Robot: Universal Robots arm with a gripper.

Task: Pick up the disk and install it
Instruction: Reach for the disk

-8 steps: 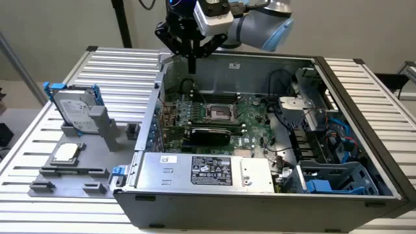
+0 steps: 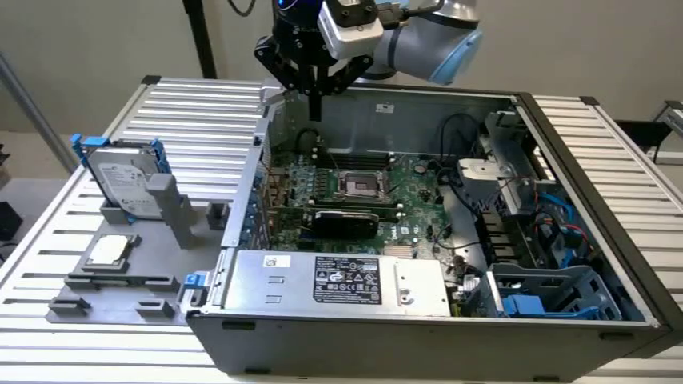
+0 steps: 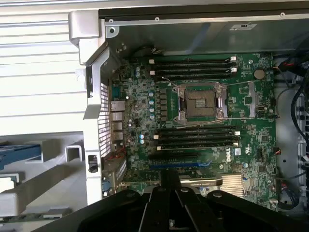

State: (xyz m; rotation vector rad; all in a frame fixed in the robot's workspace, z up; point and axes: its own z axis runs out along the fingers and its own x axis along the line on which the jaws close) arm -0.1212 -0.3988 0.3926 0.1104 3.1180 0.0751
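Item: disk [image 2: 124, 182], silver-grey with a white label and a blue frame along its edges. It stands on edge in a grey holder [image 2: 176, 212] on the slatted table [image 2: 203, 112], at the exterior view's left and outside the case [image 2: 427, 344]. The labelled face is turned toward the camera and slightly toward the exterior view's right. The long axis runs close to upright and leans a little, and the blue tabs show at the top corners. Item: gripper [image 2: 316, 108], on the arm [image 2: 427, 44]. It points straight down, its dark fingers pressed together with nothing between them. It hangs over the far corner of the case on the exterior view's left, well apart from the disk. In the wrist view the gripper [image 3: 169, 198] sits above the board [image 3: 203, 111], again closed and empty. Item: case, lying open with the green board inside and a bare socket [image 2: 361, 186] near its middle. Item: power box [image 2: 336, 280], grey with a black label, along the near wall of the case. Item: chip [image 2: 107, 250], small, square and silver, lying flat on the holder's near part, just in front of the disk. Item: grey bay [image 2: 545, 294] with blue parts, in the near corner of the case at the exterior view's right.
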